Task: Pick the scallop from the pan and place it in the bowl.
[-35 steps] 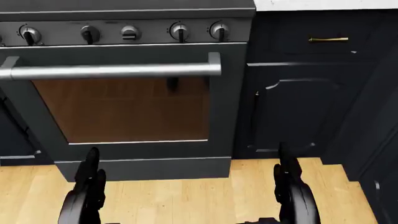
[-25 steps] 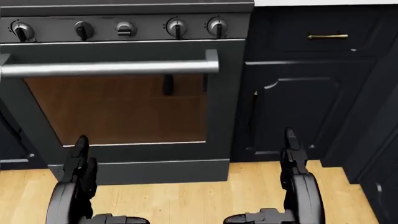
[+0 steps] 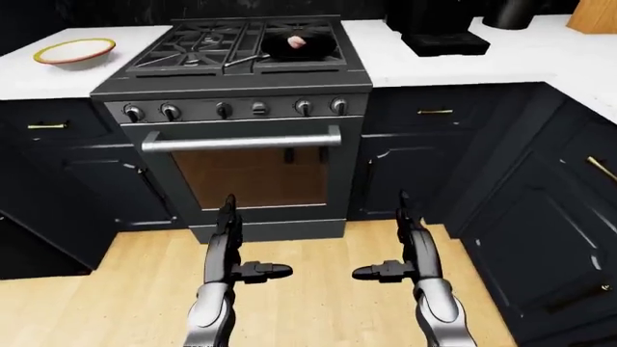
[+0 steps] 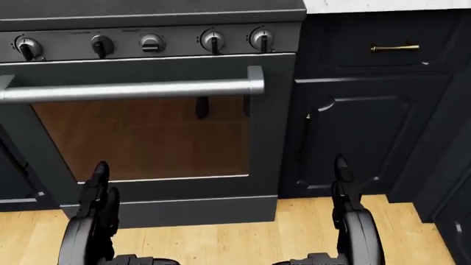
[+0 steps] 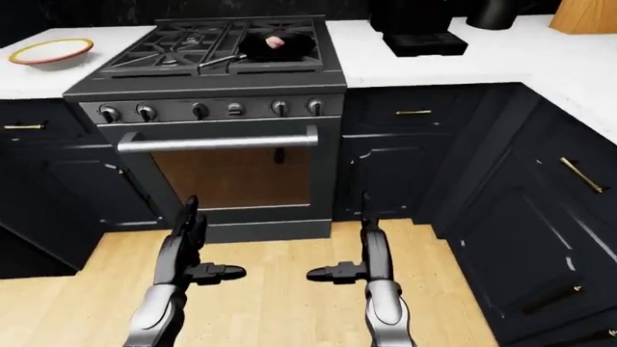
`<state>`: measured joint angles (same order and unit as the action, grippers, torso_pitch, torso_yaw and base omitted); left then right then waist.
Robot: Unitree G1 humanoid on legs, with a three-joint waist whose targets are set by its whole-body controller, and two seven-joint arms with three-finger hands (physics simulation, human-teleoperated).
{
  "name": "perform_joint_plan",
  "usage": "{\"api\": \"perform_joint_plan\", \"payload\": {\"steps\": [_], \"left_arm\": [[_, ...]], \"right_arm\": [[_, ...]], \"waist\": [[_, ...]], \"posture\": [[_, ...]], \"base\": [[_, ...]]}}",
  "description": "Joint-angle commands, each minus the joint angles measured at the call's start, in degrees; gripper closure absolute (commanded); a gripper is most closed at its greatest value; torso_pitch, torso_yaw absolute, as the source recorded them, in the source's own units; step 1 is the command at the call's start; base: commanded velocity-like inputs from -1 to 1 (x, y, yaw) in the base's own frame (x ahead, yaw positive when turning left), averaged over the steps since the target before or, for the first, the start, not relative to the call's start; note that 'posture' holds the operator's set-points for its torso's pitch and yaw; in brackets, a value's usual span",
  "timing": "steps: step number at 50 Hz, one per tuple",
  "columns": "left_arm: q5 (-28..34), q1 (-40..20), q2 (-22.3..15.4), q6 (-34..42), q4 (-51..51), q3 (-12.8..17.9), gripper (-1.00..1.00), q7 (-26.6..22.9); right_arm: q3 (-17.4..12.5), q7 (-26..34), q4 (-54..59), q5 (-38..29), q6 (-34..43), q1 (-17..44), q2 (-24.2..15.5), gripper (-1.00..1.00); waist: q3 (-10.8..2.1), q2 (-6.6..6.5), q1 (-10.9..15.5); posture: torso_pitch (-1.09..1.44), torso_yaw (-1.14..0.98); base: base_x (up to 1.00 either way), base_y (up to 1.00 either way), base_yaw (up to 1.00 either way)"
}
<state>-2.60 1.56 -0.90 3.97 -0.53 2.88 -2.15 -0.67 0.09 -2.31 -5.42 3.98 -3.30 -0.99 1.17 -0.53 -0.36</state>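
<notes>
The pale pink scallop (image 3: 297, 41) lies in a black pan (image 3: 307, 49) on the right rear burner of the stove (image 3: 241, 54), at the top of the left-eye view. The white bowl (image 3: 74, 50) with a yellow rim stands on the white counter left of the stove. My left hand (image 3: 246, 246) and right hand (image 3: 390, 246) hang low over the wooden floor, well below the stove top. Both are open and hold nothing, with fingers straight up and thumbs pointing inward. In the head view the oven door, knobs, dark cabinets, floor and my hands (image 4: 95, 204) (image 4: 346, 204) show.
The oven door's steel handle (image 4: 132, 91) and a row of knobs (image 3: 223, 110) face me. Dark cabinets (image 3: 540, 217) run along the right side and jut toward me. A black appliance (image 3: 439, 32) and a wooden block (image 3: 593, 14) stand on the right counter.
Both hands have risen in the head view since the earliest frame. The whole picture has shifted slightly, so the camera has moved a little. Nothing was grasped.
</notes>
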Motion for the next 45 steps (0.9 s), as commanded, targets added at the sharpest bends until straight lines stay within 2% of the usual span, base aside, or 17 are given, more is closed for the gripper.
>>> {"api": "perform_joint_plan", "payload": {"steps": [1,2,5,10,11,12,13,14,18,25,27,28,29,30,32,40,45], "left_arm": [[-0.01,-0.98,-0.38,-2.1,2.41,0.39,-1.0,0.09],[0.04,-0.81,-0.37,-2.02,2.69,0.32,-1.0,0.08],[0.17,-0.71,-0.29,-2.16,2.6,0.19,-1.0,0.12],[0.22,-0.55,-0.25,-2.31,2.6,0.13,-1.0,0.14],[0.27,-0.53,-0.22,-2.31,2.61,0.07,-1.0,0.16],[0.3,-0.34,-0.19,-2.27,2.85,-0.01,-1.0,0.14],[0.34,-0.36,-0.17,-2.31,2.79,-0.05,-1.0,0.16],[0.36,-0.4,-0.15,-2.43,2.6,-0.06,-1.0,0.17],[0.3,-0.33,-0.16,-2.39,2.73,-0.06,-1.0,0.16],[-0.27,-0.58,-0.22,-1.7,2.54,0.28,-1.0,0.1],[-0.61,-1.8,-0.62,-1.79,0.85,1.01,-1.0,0.12],[-0.74,-3.04,-1.2,-1.35,-0.19,1.52,-1.0,-0.11],[-0.58,-3.68,-1.63,1.52,0.35,1.61,-1.0,-0.13],[-0.87,-4.62,-1.75,4.8,2.99,1.59,-1.0,-0.13],[-0.44,-7.06,-1.91,6.73,3.18,1.65,-1.0,0.38],[-1.39,-23.34,-5.94,15.56,-2.69,4.16,-1.0,1.93],[-0.31,-33.14,-8.18,20.24,-5.79,4.34,-1.0,3.83]], "right_arm": [[0.47,0.16,-2.62,-0.17,-1.78,0.97,0.19,-1.0],[0.49,0.2,-2.54,-0.23,-1.84,0.95,0.19,-1.0],[0.43,0.29,-2.24,-0.38,-1.93,0.97,0.16,-1.0],[0.38,0.43,-2.24,-0.45,-2.42,0.9,0.18,-1.0],[0.35,0.52,-2.36,-0.37,-2.48,0.86,0.18,-1.0],[0.34,0.65,-2.53,-0.24,-2.59,0.77,0.2,-1.0],[0.28,0.76,-2.41,-0.07,-2.79,0.77,0.2,-1.0],[0.25,0.8,-2.22,-0.03,-2.87,0.83,0.2,-1.0],[0.29,0.9,-2.36,0.0,-2.8,0.8,0.21,-1.0],[0.33,1.15,-2.75,0.15,-2.72,0.66,0.22,-1.0],[-0.66,0.54,-2.75,0.69,-1.34,1.52,0.1,-1.0],[-1.42,1.25,-3.36,2.02,-0.26,2.15,-0.17,-1.0],[-2.11,0.95,-2.77,2.28,1.9,3.48,-0.47,-1.0],[-3.73,1.27,-0.4,4.94,2.89,6.56,-0.7,-1.0],[-3.67,1.19,1.78,5.14,3.82,10.0,-1.6,-1.0],[-5.73,3.45,4.35,6.97,16.47,26.98,-6.75,-1.0],[-7.01,3.92,6.58,8.05,22.68,35.47,-9.7,-1.0]], "waist": [[-0.55,1.16,0.01],[-0.44,2.21,-0.14],[-0.46,3.58,-0.34],[0.94,1.96,-0.85],[0.3,-1.18,-1.57],[0.68,-4.46,-1.38],[0.91,-6.16,-0.28],[1.3,-3.33,-0.31],[0.53,-0.84,0.19],[0.17,1.79,0.99],[-0.31,3.75,1.3],[-0.37,3.1,1.53],[-0.13,2.66,1.32],[-0.47,2.43,1.41],[-1.0,1.8,1.05],[-2.13,0.98,0.7],[-2.58,0.93,0.63]], "posture": [[0.0,0.0],[0.0,0.0],[0.0,0.0],[0.0,0.0],[0.0,0.0],[0.0,0.0],[0.0,0.0],[0.0,0.0],[0.0,0.0],[0.0,0.0],[0.0,0.0],[0.0,0.0],[0.0,0.0],[0.0,0.0],[0.0,0.0],[0.0,0.0],[0.0,0.0]], "base": [[0.0,0.54,0.0],[0.0,0.6,0.0],[0.0,0.8,0.0],[0.0,0.77,0.0],[0.0,0.01,0.0],[0.0,0.0,0.0],[0.0,0.0,0.0],[0.0,0.0,0.0],[0.0,0.0,0.0],[0.0,0.0,0.0],[0.0,0.0,0.0],[0.0,0.0,0.0],[0.0,0.0,0.0],[0.0,0.0,0.0],[0.0,0.0,0.0],[0.0,0.0,0.0],[0.0,0.0,0.0]]}}
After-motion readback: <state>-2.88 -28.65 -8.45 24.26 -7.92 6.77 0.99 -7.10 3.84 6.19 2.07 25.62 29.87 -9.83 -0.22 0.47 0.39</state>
